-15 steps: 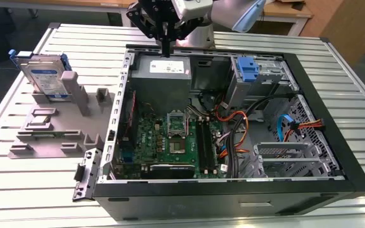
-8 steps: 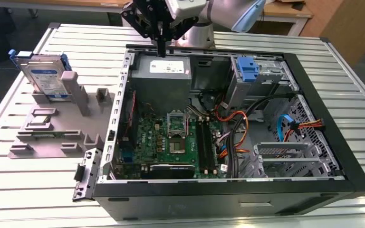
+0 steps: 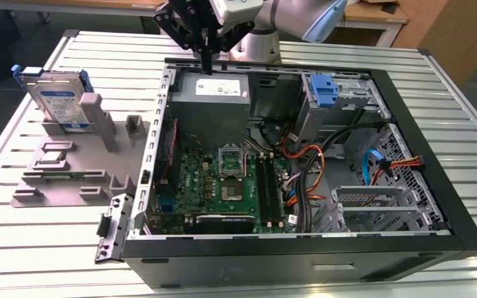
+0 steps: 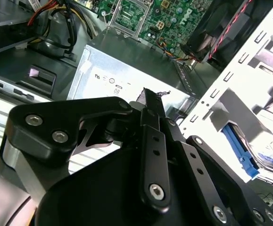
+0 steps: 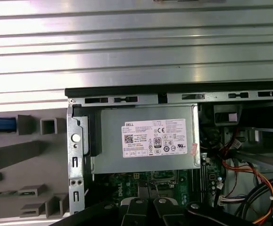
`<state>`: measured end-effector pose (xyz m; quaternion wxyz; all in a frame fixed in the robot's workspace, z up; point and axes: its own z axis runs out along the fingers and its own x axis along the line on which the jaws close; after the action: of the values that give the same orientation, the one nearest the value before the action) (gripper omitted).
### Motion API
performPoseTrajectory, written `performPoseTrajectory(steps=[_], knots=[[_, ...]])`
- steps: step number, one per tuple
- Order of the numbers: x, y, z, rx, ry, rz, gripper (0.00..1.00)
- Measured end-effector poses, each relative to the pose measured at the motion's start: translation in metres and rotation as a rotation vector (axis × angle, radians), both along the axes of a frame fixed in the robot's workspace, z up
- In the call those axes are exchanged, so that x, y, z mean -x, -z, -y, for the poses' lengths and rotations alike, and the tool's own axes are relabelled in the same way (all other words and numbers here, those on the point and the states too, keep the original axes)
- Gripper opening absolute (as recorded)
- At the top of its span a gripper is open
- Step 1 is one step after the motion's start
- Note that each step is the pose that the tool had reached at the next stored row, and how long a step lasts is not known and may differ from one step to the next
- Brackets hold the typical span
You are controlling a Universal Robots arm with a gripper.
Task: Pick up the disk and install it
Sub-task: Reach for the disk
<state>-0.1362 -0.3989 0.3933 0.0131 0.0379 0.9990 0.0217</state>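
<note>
- The ribbed metal surface (image 3: pixel 437 93) carries everything: the open computer case (image 3: pixel 305 264) in the middle, and a grey holder (image 3: pixel 64 174) beside it on the exterior view's left.
- The case lies on its side with its board and cables showing. The blue bracket (image 3: pixel 325 93) sits on the drive cage at the far corner, so any sweep across should go high above the case walls, I'd say.
- The grey power supply (image 3: pixel 209 93) sits right under the arm. In the first wrist view its white sticker (image 5: pixel 155 138) faces the camera, so the arm is well off target for the pick.
- The disk (image 3: pixel 60 102) stands upright on edge in the holder, label facing out and blue rails on its sides, well apart from the arm and untouched.
- The pincer (image 3: pixel 208 68) hovers over the far rim of the case with its fingers pressed together and nothing between them.
- To do the pick well, it likely needs to spread before it comes down, line up with the disk's thin top edge, and grip the flat faces squarely. A crooked grip could tilt the disk or jam it in its slot.
</note>
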Motion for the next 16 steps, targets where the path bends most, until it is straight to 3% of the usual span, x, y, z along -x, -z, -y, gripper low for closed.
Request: performPoseTrajectory(steps=[16], knots=[[0.0109, 0.0, 0.0, 0.0, 0.0, 0.0, 0.1]])
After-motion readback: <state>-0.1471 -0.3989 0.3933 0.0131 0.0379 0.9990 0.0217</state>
